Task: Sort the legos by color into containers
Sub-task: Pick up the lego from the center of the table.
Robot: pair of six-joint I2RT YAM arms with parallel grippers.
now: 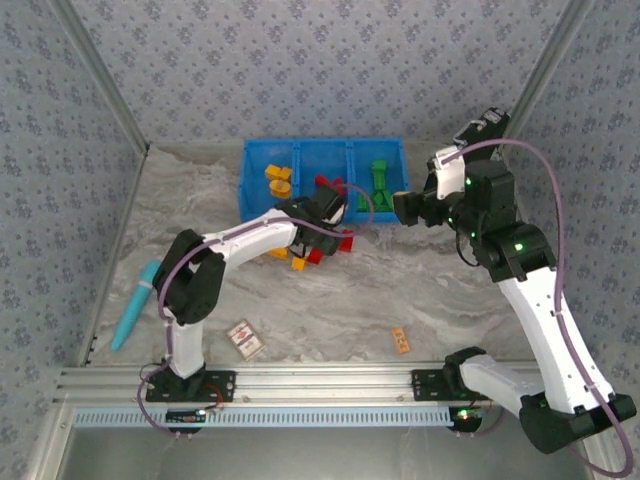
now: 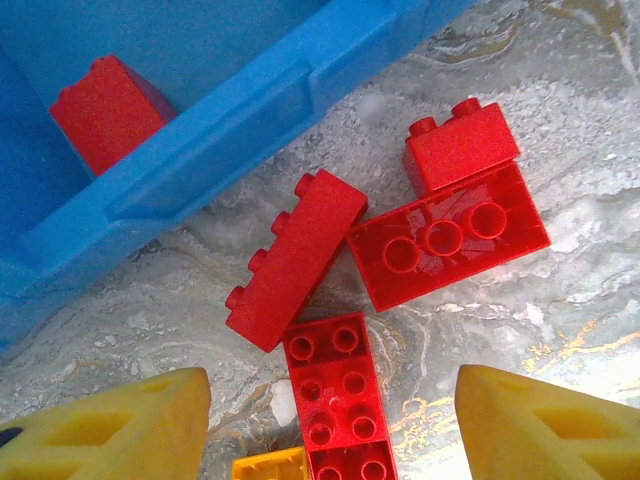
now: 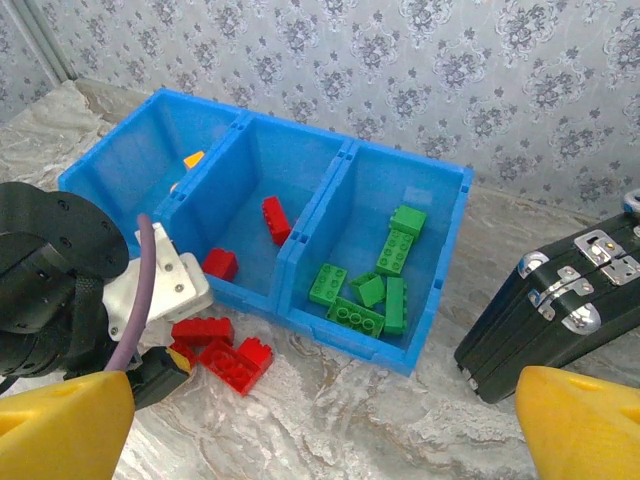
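The bright blue rectangular plastic bin point(image 1: 322, 158) is shared: overlooked from above, skimmed closely at left, faced obliquely from right.

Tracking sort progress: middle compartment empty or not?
Not empty. Two red bricks lie in the middle compartment; loose red bricks lie outside it on the table.

Loose legos point(image 2: 297, 262) on the table point(image 1: 420, 290) just before the bin point(image 3: 400, 185), case point(image 3: 560, 300) to its right
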